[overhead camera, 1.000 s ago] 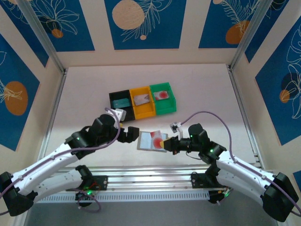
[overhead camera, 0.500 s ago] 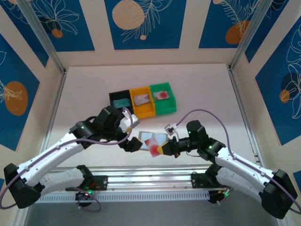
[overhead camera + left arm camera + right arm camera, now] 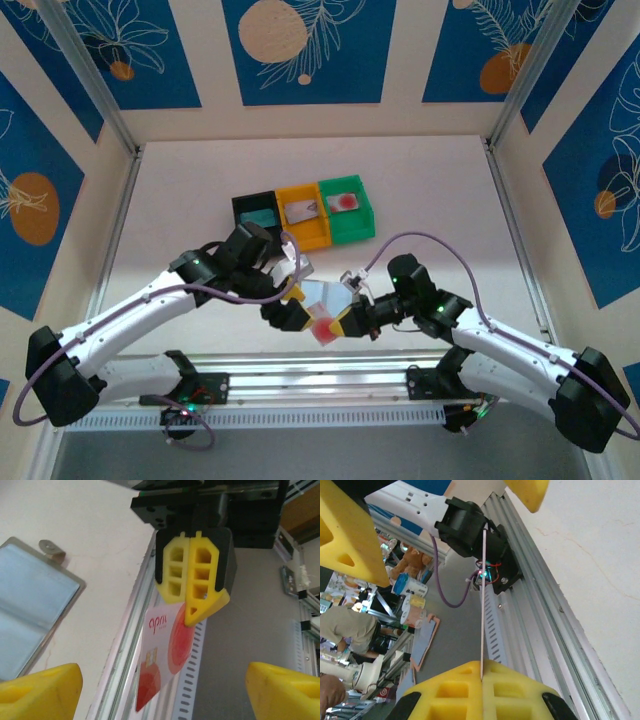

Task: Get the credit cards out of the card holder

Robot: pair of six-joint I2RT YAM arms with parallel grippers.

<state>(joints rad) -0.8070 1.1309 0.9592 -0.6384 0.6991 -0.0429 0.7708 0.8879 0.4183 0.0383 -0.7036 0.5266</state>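
Note:
My right gripper (image 3: 345, 322) is shut on the top corner of a pale credit card (image 3: 322, 328) with a big red dot, holding it in the air above the table's front edge. In the left wrist view the card (image 3: 165, 655) hangs from the right gripper's yellow fingers (image 3: 192, 577). My left gripper (image 3: 162, 680) is open, one finger on each side of the card, not touching it. In the right wrist view the card (image 3: 482, 605) is edge-on, pinched by my right gripper (image 3: 481, 672). The card holder (image 3: 325, 293) lies unfolded on the table, pale pockets (image 3: 30, 615) up.
Black (image 3: 256, 212), orange (image 3: 303, 215) and green (image 3: 346, 208) bins stand in a row behind the arms, each with a card in it. The aluminium rail (image 3: 320, 385) runs along the table's front edge, right below the grippers.
The right gripper has carried the red-dot card off the holder toward the front edge. The left arm has swung right and forward, bringing its slightly narrowed jaws around the card.

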